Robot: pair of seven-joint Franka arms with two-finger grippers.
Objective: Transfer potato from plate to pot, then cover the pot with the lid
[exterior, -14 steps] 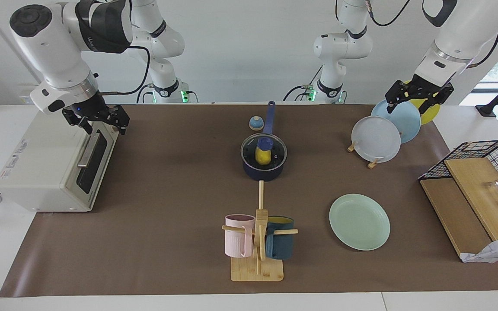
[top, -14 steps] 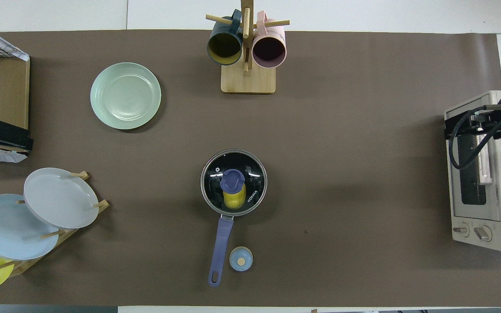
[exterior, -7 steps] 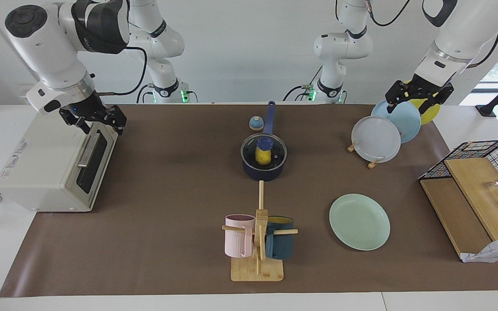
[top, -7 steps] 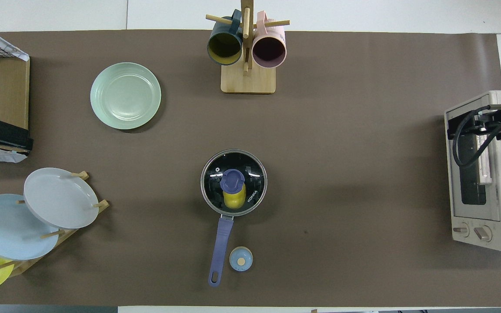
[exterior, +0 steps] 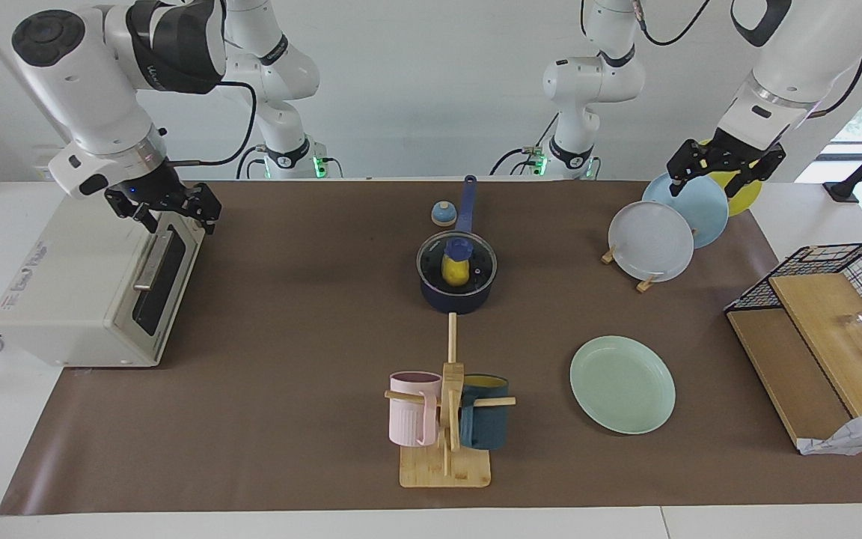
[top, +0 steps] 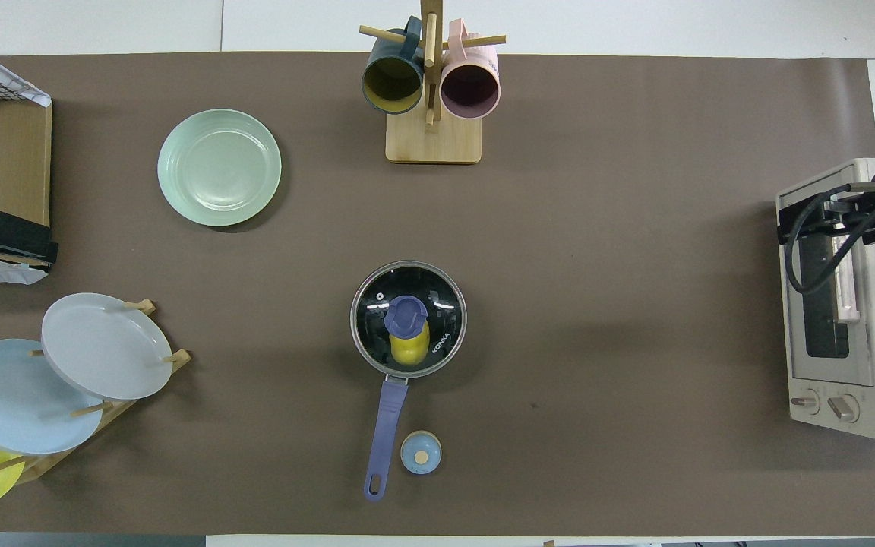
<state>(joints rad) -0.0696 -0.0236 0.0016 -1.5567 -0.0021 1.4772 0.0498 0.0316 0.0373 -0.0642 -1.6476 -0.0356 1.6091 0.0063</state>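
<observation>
The yellow potato (exterior: 458, 274) lies inside the navy pot (exterior: 455, 299) at the middle of the table. The glass lid (exterior: 478, 260) with its blue knob sits on the pot. In the overhead view the potato (top: 409, 348) shows through the lid (top: 437, 304), and the pot's handle (top: 388, 425) points toward the robots. The mint-green plate (exterior: 622, 384) (top: 219, 167) is bare, farther from the robots than the pot. My right gripper (exterior: 174, 213) is open and empty over the toaster oven. My left gripper (exterior: 723, 174) is open and empty over the plate rack.
A toaster oven (exterior: 94, 284) stands at the right arm's end. A rack of grey, blue and yellow plates (exterior: 655, 239) and a wire basket with wooden boards (exterior: 827, 322) stand at the left arm's end. A mug tree (exterior: 447, 412) stands farther out. A small blue bell (exterior: 443, 214) sits beside the pot's handle.
My right gripper has shifted a little over the toaster oven. The left arm, pot, lid, potato and plate have not moved.
</observation>
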